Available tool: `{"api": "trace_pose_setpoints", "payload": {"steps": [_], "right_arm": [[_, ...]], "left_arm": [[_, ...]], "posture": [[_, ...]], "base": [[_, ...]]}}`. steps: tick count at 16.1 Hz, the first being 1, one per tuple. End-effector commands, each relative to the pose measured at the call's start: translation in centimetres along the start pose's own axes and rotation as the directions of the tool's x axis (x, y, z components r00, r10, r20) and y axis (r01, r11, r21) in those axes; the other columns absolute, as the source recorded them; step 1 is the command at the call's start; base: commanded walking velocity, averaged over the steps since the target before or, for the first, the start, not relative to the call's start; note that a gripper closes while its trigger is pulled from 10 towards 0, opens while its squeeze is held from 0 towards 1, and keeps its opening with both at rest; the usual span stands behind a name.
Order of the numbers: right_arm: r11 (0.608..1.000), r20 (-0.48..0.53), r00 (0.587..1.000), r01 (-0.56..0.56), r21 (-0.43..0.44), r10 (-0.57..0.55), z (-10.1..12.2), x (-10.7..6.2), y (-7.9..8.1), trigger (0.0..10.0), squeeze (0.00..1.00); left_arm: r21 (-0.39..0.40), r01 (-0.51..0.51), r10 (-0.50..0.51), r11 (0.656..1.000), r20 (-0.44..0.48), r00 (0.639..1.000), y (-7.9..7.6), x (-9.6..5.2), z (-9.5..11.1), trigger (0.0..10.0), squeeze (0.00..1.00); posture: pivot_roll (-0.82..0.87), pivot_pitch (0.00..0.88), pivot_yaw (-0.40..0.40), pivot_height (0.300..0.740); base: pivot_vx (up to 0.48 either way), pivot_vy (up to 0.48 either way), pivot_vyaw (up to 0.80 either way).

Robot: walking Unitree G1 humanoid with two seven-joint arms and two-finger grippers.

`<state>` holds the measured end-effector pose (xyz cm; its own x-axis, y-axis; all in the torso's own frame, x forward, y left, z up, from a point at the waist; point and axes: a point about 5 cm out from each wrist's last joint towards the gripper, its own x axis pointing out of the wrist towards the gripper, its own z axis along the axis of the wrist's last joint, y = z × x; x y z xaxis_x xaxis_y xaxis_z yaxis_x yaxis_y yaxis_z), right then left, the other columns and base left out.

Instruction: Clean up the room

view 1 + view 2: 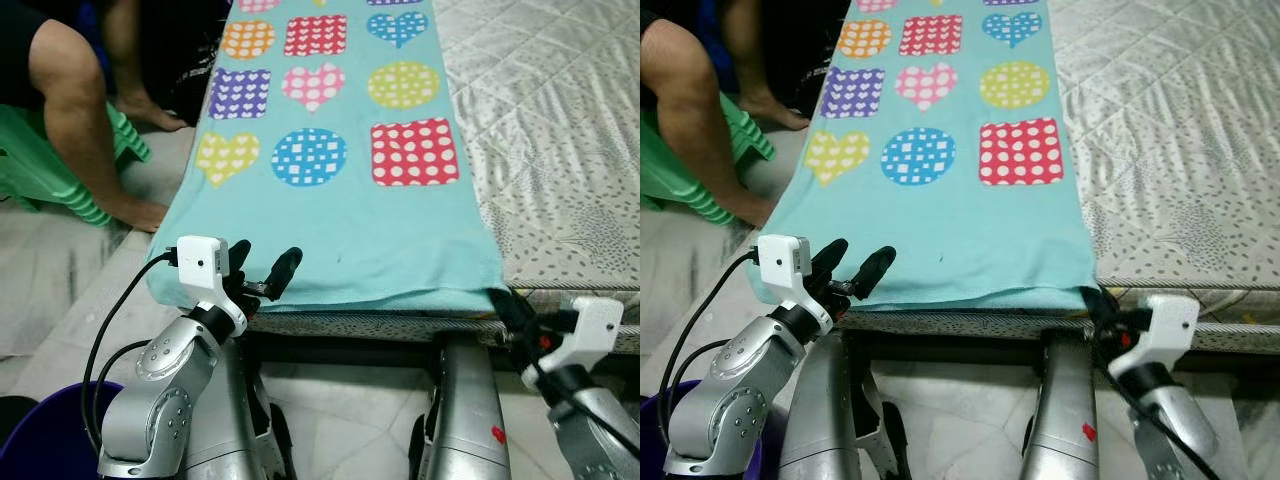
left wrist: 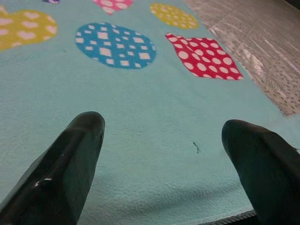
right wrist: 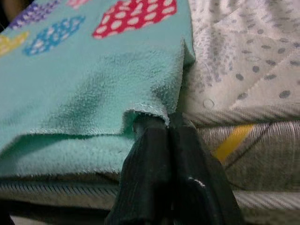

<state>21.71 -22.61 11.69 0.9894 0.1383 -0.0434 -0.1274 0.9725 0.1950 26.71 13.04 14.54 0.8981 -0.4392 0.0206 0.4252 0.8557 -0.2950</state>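
Observation:
A teal fleece blanket [image 1: 340,220] printed with dotted hearts, circles and squares lies lengthwise along the left side of a mattress [image 1: 560,130]. My left gripper [image 1: 266,256] is open at the blanket's near left edge, its fingers [image 2: 70,154] spread just above the cloth with nothing between them. My right gripper [image 1: 503,300] is shut on the blanket's near right corner [image 3: 154,110] at the mattress edge. The hem is pinched between the two black fingertips [image 3: 145,154].
A person sits at the left of the bed on a green plastic stool [image 1: 40,175], bare feet on the floor. A dark blue bucket [image 1: 45,430] stands by my left side. Bare quilted mattress stretches to the right.

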Motion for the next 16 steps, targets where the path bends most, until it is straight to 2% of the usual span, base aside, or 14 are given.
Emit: {"api": "trace_pose_setpoints", "payload": {"steps": [1,3,5,10,13,16], "right_arm": [[1.000,-0.014,1.000,-0.015,0.003,0.015,-0.3,-0.5,0.1,10.0,1.00],[1.000,-0.029,0.999,-0.022,-0.011,0.022,-0.3,-0.9,-0.1,10.0,1.00],[0.996,-0.044,0.999,-0.027,-0.081,0.024,-0.3,-1.2,-0.2,10.0,1.00],[0.994,-0.016,0.997,-0.071,-0.085,0.070,1.0,-1.3,-0.1,10.0,1.00],[0.987,-0.021,0.994,-0.107,-0.121,0.105,2.2,-1.4,-1.6,10.0,1.00],[0.990,0.036,0.999,-0.033,-0.139,0.038,4.0,-0.7,-3.0,10.0,1.00]], "left_arm": [[0.008,-0.010,0.010,1.000,-0.011,1.000,0.5,-0.3,-0.3,10.0,0.00],[0.006,-0.005,0.005,1.000,-0.012,1.000,0.4,-0.2,-0.4,10.0,0.00],[0.004,-0.002,0.003,1.000,-0.011,1.000,0.4,-0.1,-0.4,10.0,0.00],[-0.008,0.012,-0.012,1.000,-0.012,1.000,-0.1,0.0,-0.7,10.0,0.00],[-0.010,0.018,-0.018,1.000,-0.014,1.000,0.0,0.1,-0.9,10.0,0.00],[-0.014,0.024,-0.024,1.000,-0.002,1.000,-0.2,0.7,-0.7,10.0,0.00]], "posture": [[-0.18,0.204,0.128,0.491],[-0.18,0.201,0.129,0.491],[-0.20,0.195,0.126,0.491],[-0.23,0.190,0.125,0.491],[-0.25,0.181,0.129,0.491],[-0.26,0.171,0.131,0.491]], "base": [[0.000,0.000,0.00],[0.000,0.000,0.00],[0.000,0.000,0.00],[0.000,0.000,0.00],[0.000,0.000,0.00],[0.000,0.000,0.00]]}}
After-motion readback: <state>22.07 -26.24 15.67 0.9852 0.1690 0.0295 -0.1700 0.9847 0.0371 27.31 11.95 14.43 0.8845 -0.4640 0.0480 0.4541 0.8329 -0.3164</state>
